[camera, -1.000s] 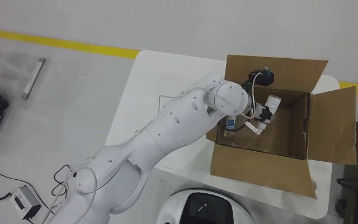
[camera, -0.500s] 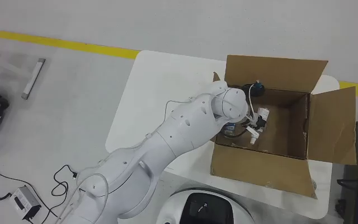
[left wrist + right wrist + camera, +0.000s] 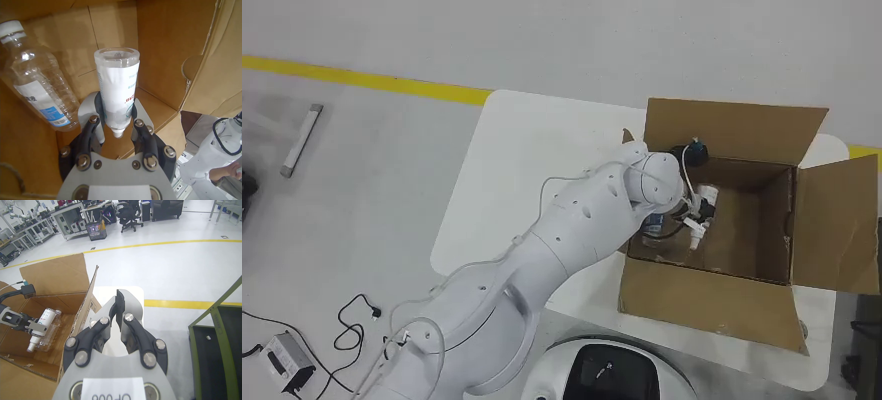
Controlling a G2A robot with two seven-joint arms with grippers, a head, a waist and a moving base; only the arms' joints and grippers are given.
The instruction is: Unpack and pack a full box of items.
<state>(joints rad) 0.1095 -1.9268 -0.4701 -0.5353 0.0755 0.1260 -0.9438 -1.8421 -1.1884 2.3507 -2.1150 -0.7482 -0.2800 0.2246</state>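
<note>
- Bottle (image 3: 117, 85) sits inside the box (image 3: 712, 295), pinched near its cap by our left gripper (image 3: 117, 103).
- Its long axis runs straight out from that gripper, base leading, cap toward the palm.
- A water bottle (image 3: 41, 85) lies just beside it in the box.
- Our right gripper (image 3: 118, 307), outside the box, is closed on nothing.

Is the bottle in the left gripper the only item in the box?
No: a clear water bottle leans against a wall of the cardboard box beside the white-labelled bottle clamped in the left gripper.
</note>
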